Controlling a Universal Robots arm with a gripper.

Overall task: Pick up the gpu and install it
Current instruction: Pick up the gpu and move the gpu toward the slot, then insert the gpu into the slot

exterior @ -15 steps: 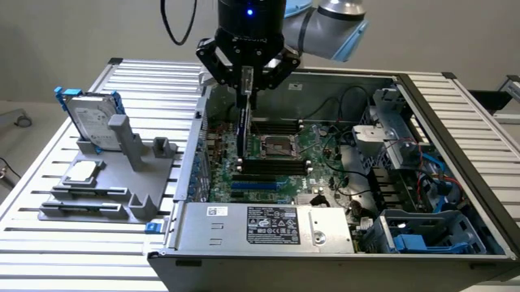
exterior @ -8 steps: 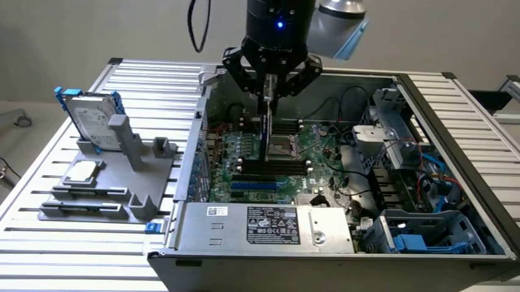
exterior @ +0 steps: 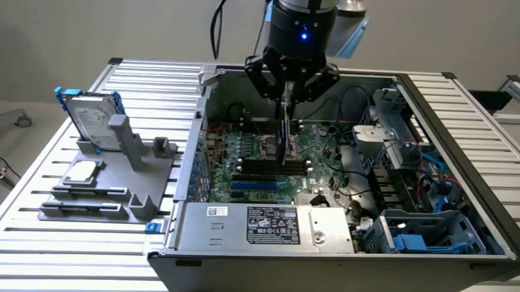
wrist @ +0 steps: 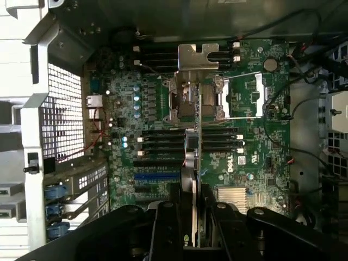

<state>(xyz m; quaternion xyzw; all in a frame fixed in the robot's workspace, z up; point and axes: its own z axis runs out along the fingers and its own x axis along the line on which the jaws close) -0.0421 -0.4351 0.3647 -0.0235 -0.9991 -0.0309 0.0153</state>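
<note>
My gripper [exterior: 288, 100] hangs over the middle of the open computer case, shut on the gpu [exterior: 284, 137]. The card hangs upright and edge-on below the fingers, its lower edge close over the black slots of the green motherboard [exterior: 243, 164]; whether it touches them I cannot tell. From the wrist, the gpu [wrist: 194, 157] is a thin vertical strip, black on one side and green on the other. Its silver end bracket [wrist: 198, 57] is at the far end. My black fingers [wrist: 168, 228] clamp it from both sides over the motherboard [wrist: 250, 163].
A silver hard drive with blue rails [exterior: 91, 118] stands on a grey fixture [exterior: 114, 188] at the exterior view's left, outside the case. Inside lie the power supply [exterior: 268, 225], blue drive cages [exterior: 430, 237] and cables [exterior: 422, 164]. The case's metal wall [exterior: 199, 121] stands close by.
</note>
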